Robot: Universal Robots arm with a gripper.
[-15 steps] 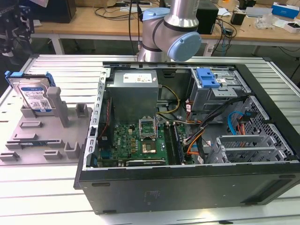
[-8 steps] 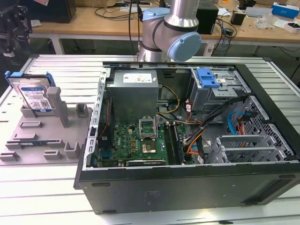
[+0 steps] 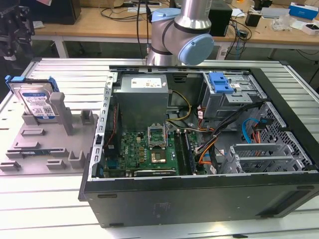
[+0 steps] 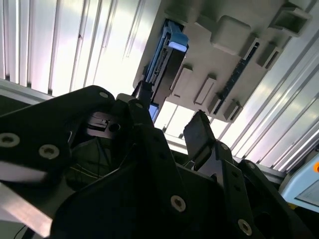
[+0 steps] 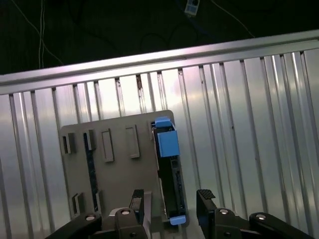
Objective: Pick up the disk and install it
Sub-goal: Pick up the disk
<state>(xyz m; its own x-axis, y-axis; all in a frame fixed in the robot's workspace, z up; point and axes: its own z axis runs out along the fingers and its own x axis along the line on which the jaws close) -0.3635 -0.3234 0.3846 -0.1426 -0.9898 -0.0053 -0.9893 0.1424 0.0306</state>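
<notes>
A flat silver hard-drive disk [image 3: 36, 102] in a bright blue plastic frame stands on edge in a grey plastic holder [image 3: 50, 144] on the ribbed metal table [image 3: 65, 74], top edge offered for grasping. The black hand [image 5: 171, 195] hovers above it, fingers spread wide and holding nothing.

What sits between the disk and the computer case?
In the exterior view, upright posts of the grey holder plate stand between the disk and the case.

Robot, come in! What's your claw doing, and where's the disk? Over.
Gripper open, hovering over the disk. Disk upright in the grey holder, not gripped. Nothing between them. Over.
</notes>
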